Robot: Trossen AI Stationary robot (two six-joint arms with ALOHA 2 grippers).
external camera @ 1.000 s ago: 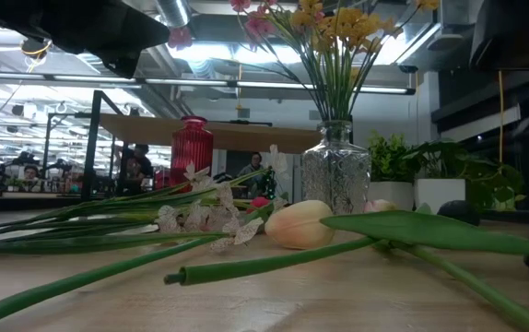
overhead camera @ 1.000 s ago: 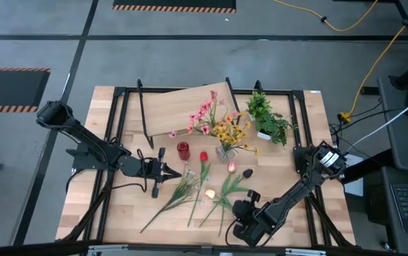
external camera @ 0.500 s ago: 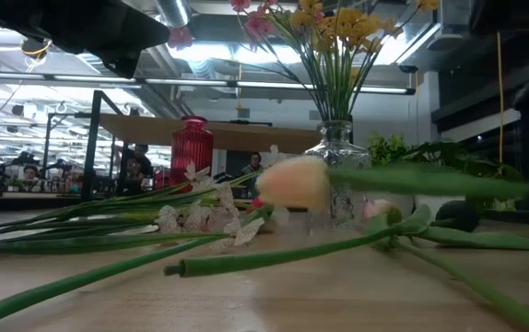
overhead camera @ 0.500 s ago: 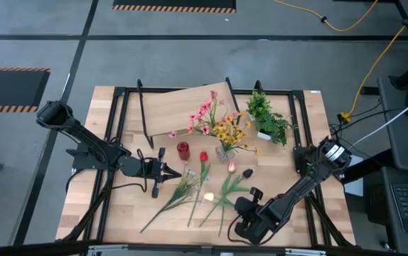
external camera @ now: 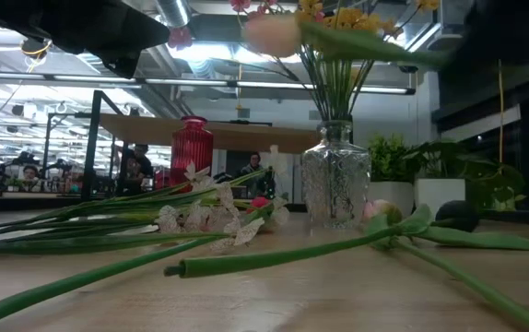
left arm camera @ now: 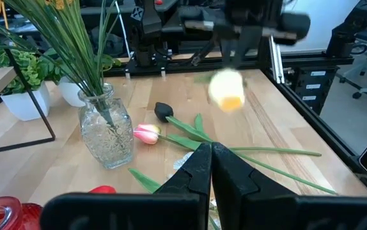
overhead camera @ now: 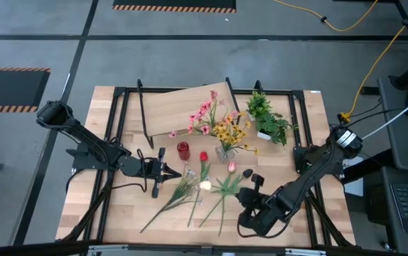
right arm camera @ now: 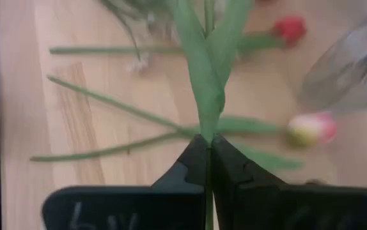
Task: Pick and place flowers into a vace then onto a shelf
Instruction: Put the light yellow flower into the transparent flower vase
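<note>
1. Lifted off the surface (overhead camera: 119,206) since a second ago, the cream tulip (overhead camera: 206,185) is now carried aloft.
2. Its stem is clamped by the right gripper (right arm camera: 207,155) fingers, near the front edge.
3. The left gripper (left arm camera: 210,156) fingers are pressed together, empty, left of centre.
4. Other flowers (overhead camera: 179,193) lie flat beside the glass vase (overhead camera: 224,152).

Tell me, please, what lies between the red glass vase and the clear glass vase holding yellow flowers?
A red-headed flower on a green stem lies between the red vase and the clear vase, shown in the high view.
</note>
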